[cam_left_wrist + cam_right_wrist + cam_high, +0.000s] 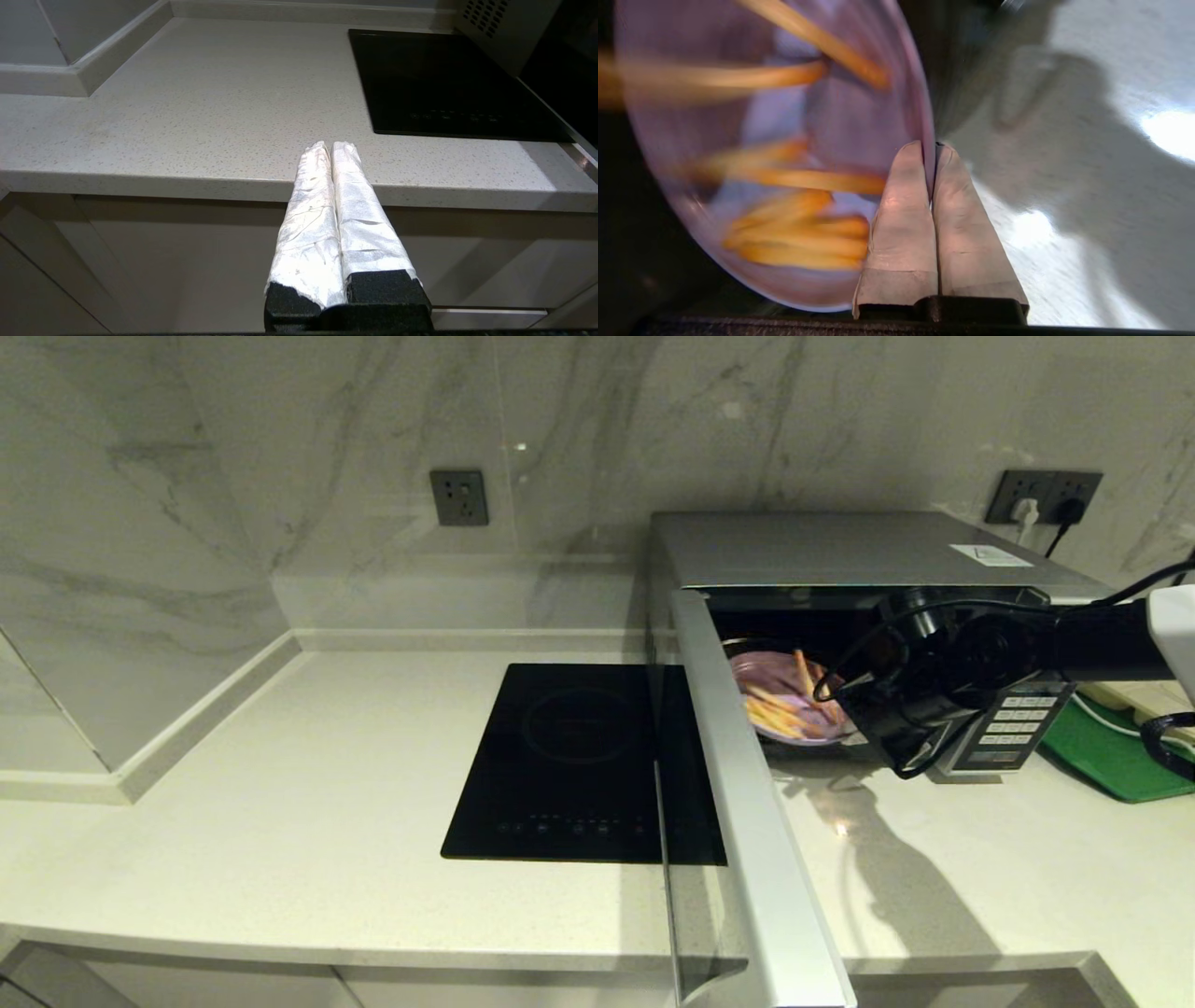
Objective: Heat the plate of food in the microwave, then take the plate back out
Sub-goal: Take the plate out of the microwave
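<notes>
1. One plate of food (789, 702) is seen at the open mouth of the microwave (840, 551), its rim pinched by the right gripper (933, 154).
2. The left gripper (331, 148) is kept pressed together, parked by the counter (187, 116) edge.

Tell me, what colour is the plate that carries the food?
Lavender purple; the plate shows best in the right wrist view.

No legible text, brand or number anywhere. White sticker (991, 555) on top of the microwave (840, 549): print too small to read. Keypad (1013, 721) on its front panel: key markings present, not decipherable; cooktop (583, 761) control symbols likewise unreadable.
</notes>
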Controlling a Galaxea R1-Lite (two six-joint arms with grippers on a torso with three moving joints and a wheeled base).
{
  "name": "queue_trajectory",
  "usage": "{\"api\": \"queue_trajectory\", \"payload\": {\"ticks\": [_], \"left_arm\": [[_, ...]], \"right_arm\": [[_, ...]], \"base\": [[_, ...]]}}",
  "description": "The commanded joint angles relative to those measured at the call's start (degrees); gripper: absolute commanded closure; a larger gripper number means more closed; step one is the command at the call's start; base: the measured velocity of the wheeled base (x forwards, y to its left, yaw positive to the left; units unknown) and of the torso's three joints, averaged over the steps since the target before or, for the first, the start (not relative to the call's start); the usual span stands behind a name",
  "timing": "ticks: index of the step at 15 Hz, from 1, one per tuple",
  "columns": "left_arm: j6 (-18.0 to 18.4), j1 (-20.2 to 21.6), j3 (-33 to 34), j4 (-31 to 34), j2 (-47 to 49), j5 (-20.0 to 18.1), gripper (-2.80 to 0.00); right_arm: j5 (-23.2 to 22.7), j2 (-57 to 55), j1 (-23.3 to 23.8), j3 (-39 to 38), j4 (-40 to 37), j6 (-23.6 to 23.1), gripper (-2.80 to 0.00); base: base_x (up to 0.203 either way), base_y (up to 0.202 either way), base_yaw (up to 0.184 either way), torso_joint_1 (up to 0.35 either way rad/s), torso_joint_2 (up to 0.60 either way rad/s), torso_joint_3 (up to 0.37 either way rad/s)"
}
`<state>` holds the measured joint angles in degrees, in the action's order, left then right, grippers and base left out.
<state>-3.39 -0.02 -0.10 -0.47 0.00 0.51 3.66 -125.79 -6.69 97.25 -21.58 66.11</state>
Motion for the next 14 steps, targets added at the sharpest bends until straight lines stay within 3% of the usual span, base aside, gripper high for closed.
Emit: {"api": "queue_trajectory", "payload": {"ticks": [1, 11, 14], "left_arm": [[-0.04, 0.02, 0.01, 0.03, 0.0, 0.02, 0.0], [-0.04, 0.02, 0.01, 0.02, 0.0, 0.02, 0.0], [-0.04, 0.02, 0.01, 0.03, 0.0, 0.02, 0.0]], "right_arm": [[0.03, 0.02, 0.36, 0.68, -0.04, 0.43, 0.0], [-0.49, 1.78, 1.24, 1.11, -2.72, 2.53, 0.0], [-0.51, 4.31, 1.08, -1.85, -3.06, 2.0, 0.0]], "base": [[0.0, 0.0, 0.0, 0.0, 0.0, 0.0], [0.0, 0.0, 0.0, 0.0, 0.0, 0.0], [0.0, 0.0, 0.0, 0.0, 0.0, 0.0]]}}
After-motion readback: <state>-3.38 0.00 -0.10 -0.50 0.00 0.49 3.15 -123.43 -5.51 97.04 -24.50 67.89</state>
